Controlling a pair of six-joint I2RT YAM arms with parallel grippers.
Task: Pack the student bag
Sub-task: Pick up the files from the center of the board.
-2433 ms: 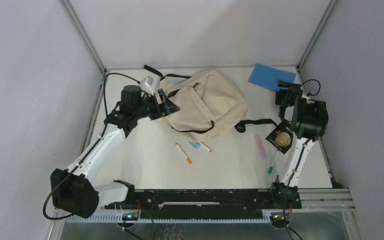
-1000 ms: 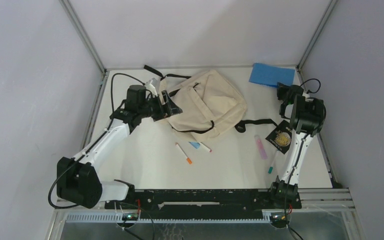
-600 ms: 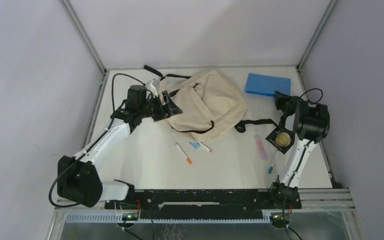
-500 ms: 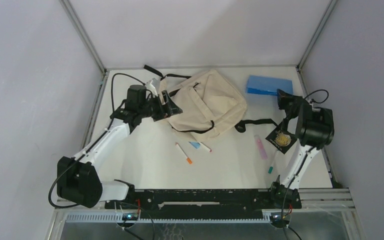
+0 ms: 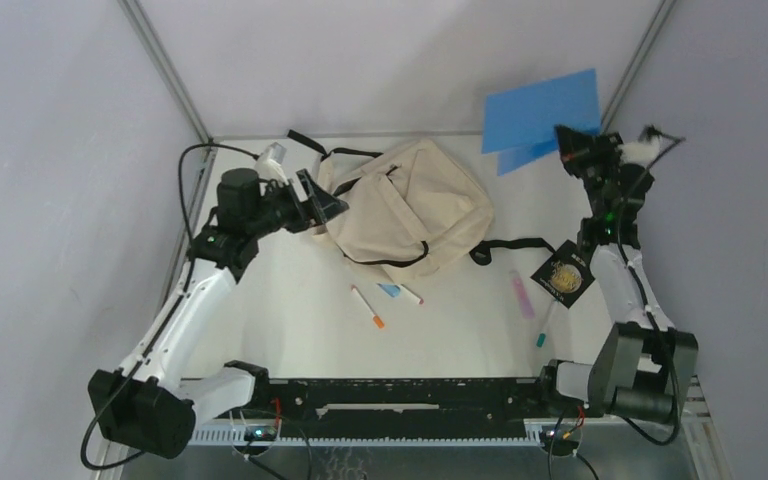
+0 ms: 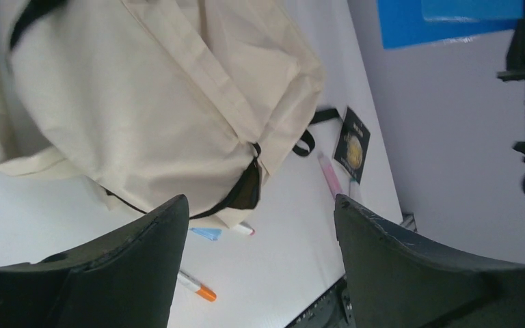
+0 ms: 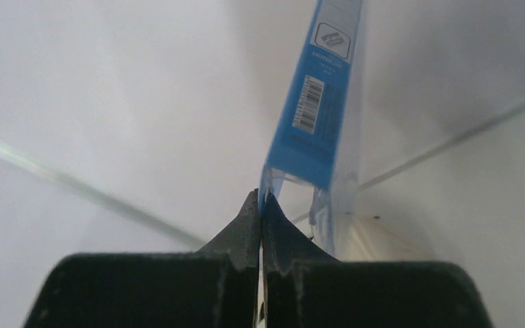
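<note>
The white table (image 5: 280, 300) lies bare along its left edge, with thin pens (image 5: 368, 308) scattered across its near middle. The slumped cream-beige fabric backpack with black straps (image 5: 410, 205) lies near the far edge, left of centre. The left gripper (image 5: 322, 203) hangs spread wide at its left side; the right gripper (image 5: 567, 140), high over the far-right corner, pinches a flat blue notebook (image 5: 540, 110).

The big soft cream-beige fabric backpack (image 5: 405, 205): black straps & black zip trim. The flat blue notebook (image 5: 540, 110): bright blue, w/ white barcode label & small white logo box. The small square card (image 5: 563, 272): black w/ gold round emblem. Pens: one slim pale-pink pen (image 5: 521, 293), one white pen w/ orange tip (image 5: 367, 306), one thin pen w/ teal end (image 5: 544, 328). Tiny light-blue scrap (image 5: 389, 290). White table (image 5: 290, 300), plain, no pattern.
</note>
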